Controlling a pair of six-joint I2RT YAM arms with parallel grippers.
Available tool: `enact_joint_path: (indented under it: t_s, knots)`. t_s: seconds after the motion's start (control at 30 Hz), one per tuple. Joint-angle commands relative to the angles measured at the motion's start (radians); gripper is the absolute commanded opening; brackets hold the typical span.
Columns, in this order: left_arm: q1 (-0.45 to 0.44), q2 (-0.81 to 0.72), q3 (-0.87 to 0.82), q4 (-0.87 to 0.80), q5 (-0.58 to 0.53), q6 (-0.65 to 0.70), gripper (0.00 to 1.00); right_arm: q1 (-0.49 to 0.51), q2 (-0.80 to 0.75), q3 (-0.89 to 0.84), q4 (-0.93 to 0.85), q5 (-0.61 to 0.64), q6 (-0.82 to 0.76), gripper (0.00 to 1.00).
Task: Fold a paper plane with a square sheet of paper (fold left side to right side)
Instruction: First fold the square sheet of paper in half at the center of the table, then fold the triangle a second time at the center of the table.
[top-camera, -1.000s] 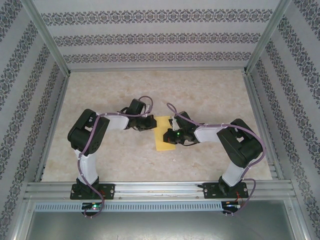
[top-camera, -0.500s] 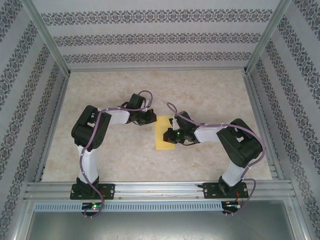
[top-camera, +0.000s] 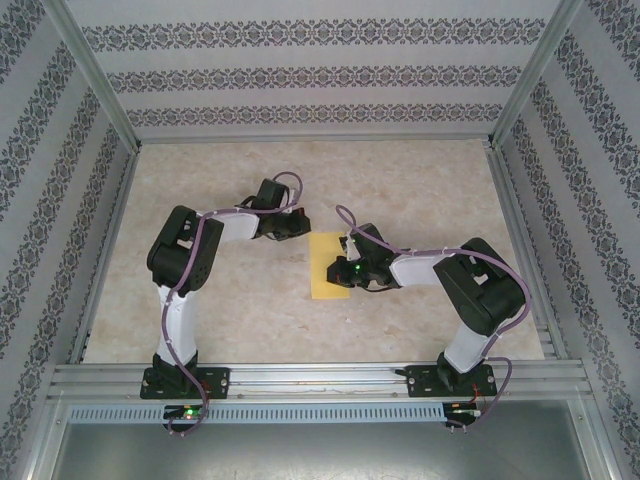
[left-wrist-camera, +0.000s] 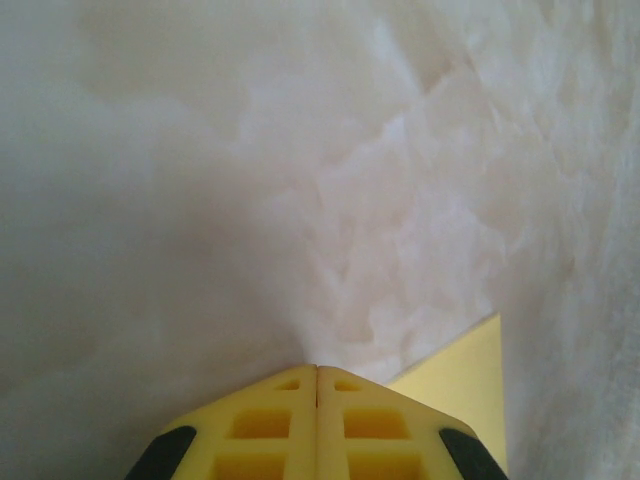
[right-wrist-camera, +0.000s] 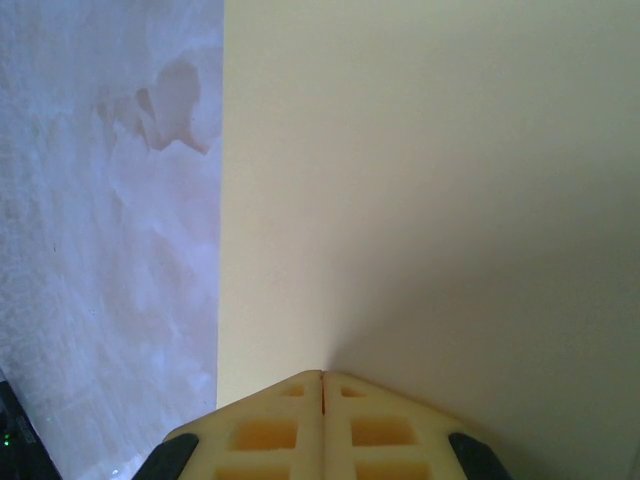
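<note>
The square sheet of paper (top-camera: 325, 262) lies on the table as a narrow upright yellow rectangle, folded in half. My right gripper (top-camera: 339, 270) rests shut on its right part; in the right wrist view the closed fingertips (right-wrist-camera: 322, 376) press on the pale yellow sheet (right-wrist-camera: 420, 180), whose left edge runs straight up the frame. My left gripper (top-camera: 298, 230) is shut and empty, just left of the sheet's upper corner. In the left wrist view its closed tips (left-wrist-camera: 318, 370) sit over bare table, with one corner of the paper (left-wrist-camera: 465, 385) at the lower right.
The marbled table (top-camera: 420, 190) is walled in by patterned panels and aluminium posts. A metal rail (top-camera: 300, 378) with both arm bases runs along the near edge. Open tabletop lies behind and on both sides of the arms.
My left gripper has drawn back up and to the left, off the paper's upper left corner. The right gripper and the paper have stayed put.
</note>
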Motion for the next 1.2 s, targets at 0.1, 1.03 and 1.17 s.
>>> enact_joint_path:
  t_s: [0.1,1.03,1.17]
  knots:
    - [0.031,0.009,0.027,-0.004,-0.07,0.043,0.0,0.013,0.033,-0.065,-0.168,0.084,0.026,0.0]
    - [-0.163,-0.28,-0.322,0.05,0.023,-0.059,0.0,0.042,0.044,-0.029,-0.143,0.102,0.008,0.0]
    - [-0.166,-0.261,-0.314,0.071,0.041,-0.068,0.0,0.043,0.054,-0.022,-0.143,0.099,0.008,0.0]
